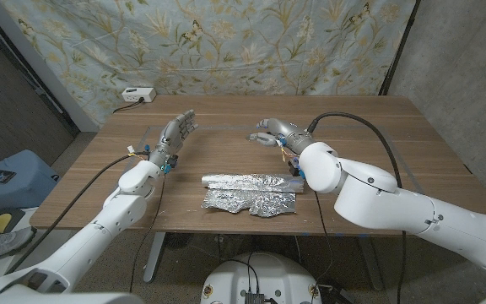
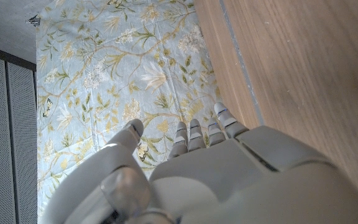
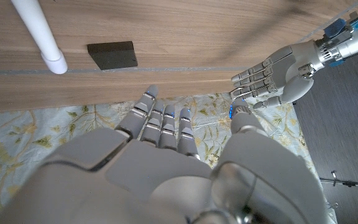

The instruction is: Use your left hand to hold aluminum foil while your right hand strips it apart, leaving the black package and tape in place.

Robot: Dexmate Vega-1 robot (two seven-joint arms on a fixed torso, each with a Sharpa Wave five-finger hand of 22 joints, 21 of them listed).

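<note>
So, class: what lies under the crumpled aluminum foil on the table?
Only the wooden table shows around the aluminum foil. Its crumpled sheets cover whatever is beneath, so no black package or tape can be made out. Both hands are raised beyond it, touching nothing.

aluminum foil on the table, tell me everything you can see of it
The aluminum foil is a crinkled silver sheet lying flat on the wooden table, near its front edge and between the two arms in the head view. It looks like two overlapping pieces: a longer strip toward the back and a more crumpled piece in front of it. Its surface is shiny and heavily creased. Neither the left hand nor the right hand touches it; both are raised farther back. Its right end lies beside the right arm.
</note>
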